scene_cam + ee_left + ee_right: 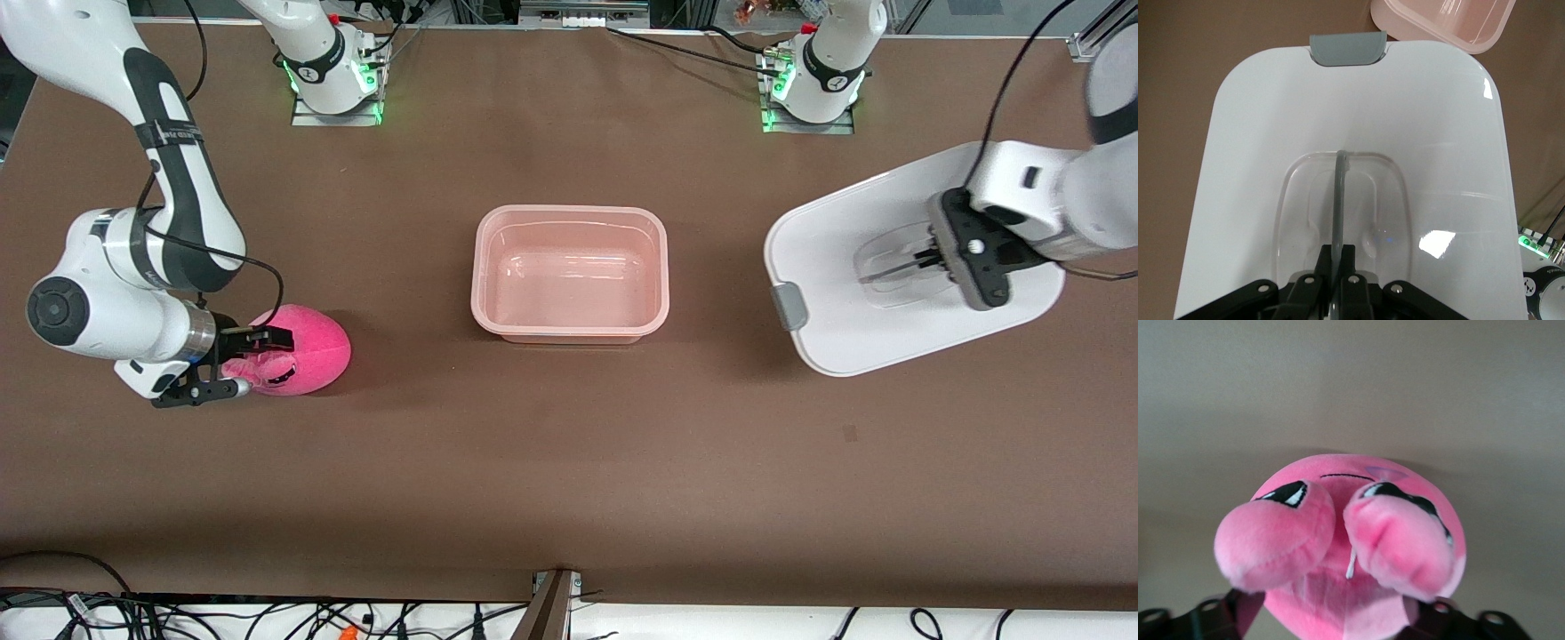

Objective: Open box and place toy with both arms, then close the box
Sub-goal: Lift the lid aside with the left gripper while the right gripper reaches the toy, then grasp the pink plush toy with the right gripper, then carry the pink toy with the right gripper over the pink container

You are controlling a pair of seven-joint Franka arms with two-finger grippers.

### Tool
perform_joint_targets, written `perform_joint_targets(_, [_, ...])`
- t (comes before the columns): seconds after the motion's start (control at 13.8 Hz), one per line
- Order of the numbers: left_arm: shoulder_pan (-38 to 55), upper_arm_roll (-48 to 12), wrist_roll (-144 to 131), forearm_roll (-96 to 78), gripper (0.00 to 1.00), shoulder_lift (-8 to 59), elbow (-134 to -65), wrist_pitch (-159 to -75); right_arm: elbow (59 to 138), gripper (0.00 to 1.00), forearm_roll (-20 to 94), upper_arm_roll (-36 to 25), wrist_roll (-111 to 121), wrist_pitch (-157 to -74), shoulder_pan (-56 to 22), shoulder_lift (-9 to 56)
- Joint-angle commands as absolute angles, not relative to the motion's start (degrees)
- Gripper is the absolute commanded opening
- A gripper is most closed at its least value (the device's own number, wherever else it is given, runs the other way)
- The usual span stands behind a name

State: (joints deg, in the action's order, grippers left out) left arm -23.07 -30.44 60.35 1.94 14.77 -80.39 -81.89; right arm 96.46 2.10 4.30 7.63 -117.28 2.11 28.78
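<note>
The box [569, 331], a pale pink tub, stands open and empty at the table's middle; one corner shows in the left wrist view [1451, 20]. Its white lid [845, 320] with a grey clip [789, 305] is off the box, toward the left arm's end. My left gripper [925, 260] is shut on the lid's clear handle [1340, 193]; it shows in the left wrist view [1338, 257] above the lid [1258, 167]. The hot-pink toy [311, 347] lies on the table toward the right arm's end. My right gripper [244, 363] is closing on the toy [1338, 540], fingers on either side of it.
The brown table [569, 471] stretches bare between toy, box and lid and toward the front camera. The two arm bases [336, 71] stand along the edge farthest from the camera. Cables hang below the near edge.
</note>
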Motion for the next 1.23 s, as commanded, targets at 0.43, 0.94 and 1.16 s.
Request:
perform_joint_targets(0.43, [-23.6, -31.2, 61.9, 3.4, 0.0, 17.8, -77.7, -80.2, 96.9, 0.0, 1.7, 4.1, 11.0, -117.9, 1.8, 28.0])
perform_joint_targets(0.94, [-23.6, -31.3, 61.9, 3.1, 0.0, 17.8, -77.7, -80.2, 92.7, 0.0, -2.4, 4.7, 13.9, -111.5, -1.7, 24.8])
perform_joint_targets(1.16, [-23.5, -31.3, 61.9, 2.8, 0.0, 18.4, -77.7, -80.2, 86.2, 0.0, -2.5, 5.5, 19.1, -103.5, -5.1, 24.7])
